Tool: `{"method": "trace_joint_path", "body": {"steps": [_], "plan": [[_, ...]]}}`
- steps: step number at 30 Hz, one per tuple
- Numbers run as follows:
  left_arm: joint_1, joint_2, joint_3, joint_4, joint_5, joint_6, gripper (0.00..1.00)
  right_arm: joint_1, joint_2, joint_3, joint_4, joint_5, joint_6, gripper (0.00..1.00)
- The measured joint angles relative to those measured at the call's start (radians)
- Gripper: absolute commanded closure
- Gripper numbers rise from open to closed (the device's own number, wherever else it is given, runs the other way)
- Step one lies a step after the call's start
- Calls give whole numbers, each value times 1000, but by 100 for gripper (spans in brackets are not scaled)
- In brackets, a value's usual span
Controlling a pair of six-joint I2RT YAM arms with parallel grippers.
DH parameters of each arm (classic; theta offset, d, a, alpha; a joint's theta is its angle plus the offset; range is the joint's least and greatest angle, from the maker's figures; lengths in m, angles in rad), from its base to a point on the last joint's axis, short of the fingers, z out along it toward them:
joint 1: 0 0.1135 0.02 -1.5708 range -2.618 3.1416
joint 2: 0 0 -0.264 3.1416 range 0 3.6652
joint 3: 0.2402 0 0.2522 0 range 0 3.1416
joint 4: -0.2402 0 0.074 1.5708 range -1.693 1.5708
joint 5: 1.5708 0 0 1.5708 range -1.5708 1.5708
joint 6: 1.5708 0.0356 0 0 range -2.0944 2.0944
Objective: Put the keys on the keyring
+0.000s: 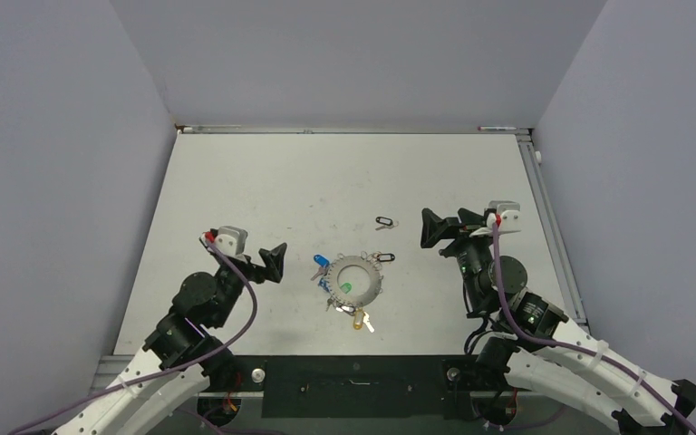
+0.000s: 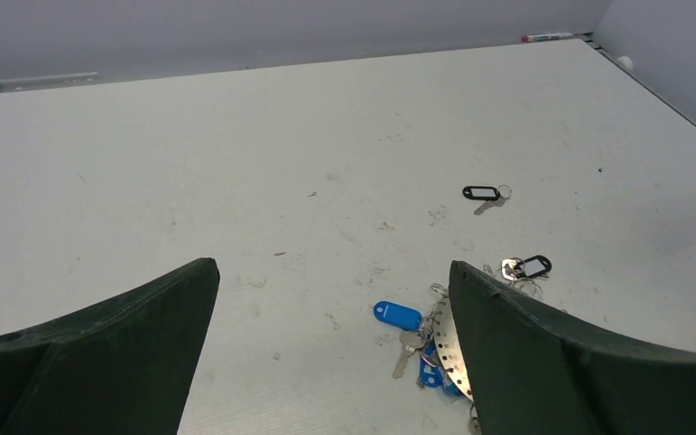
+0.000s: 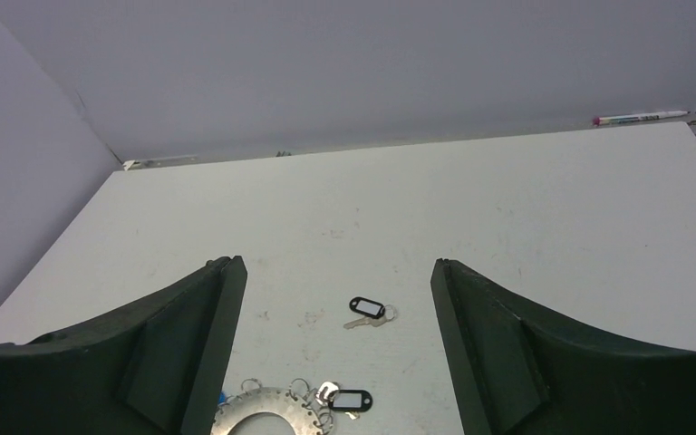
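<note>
Overhead view. The keyring (image 1: 369, 275), a flat grey metal ring, lies on the white table (image 1: 263, 199) a little toward 6 o'clock from the table's centre. Several keys cluster at its rim: a blue key (image 1: 321, 262) at 10 o'clock, a yellow key (image 1: 359, 319) at 6 o'clock, and a black key (image 1: 385, 257) just beside the rim at 2 o'clock. A green key (image 1: 345, 288) shows inside the central hole. Whether any of these is threaded on the ring cannot be told. A second black key (image 1: 385, 220) lies alone on the table farther out at 1 o'clock, well apart from the ring.

The left gripper (image 1: 276, 263) stands at 9 o'clock from the ring, near it but apart, its jaws spread wide with nothing between them. The right gripper (image 1: 430, 228) stands at 2 o'clock from the ring, beyond the black keys, its jaws likewise wide apart and grasping nothing.
</note>
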Motion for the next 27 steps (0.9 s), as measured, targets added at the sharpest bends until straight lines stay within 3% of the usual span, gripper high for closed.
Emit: {"method": "trace_joint_path", "body": {"steps": [3,6,10,13,20,27], "plan": [[4,45,60,-43,-39,-20,4,0,0,-3,4,-5,13,23],[8,46,145,-71,76,-27,4,0,5,-3,3,-11,22,23],[21,-135,120,1,163,-42,4,0,7,-3,1,-14,29,23],[32,-157,131,-5,98,-55,4,0,7,-3,-5,-13,33,23],[39,46,177,-108,-79,-66,4,0,9,-3,-7,-13,36,23],[39,-2,169,-130,-101,-57,4,0,14,-10,2,-14,35,22]]}}
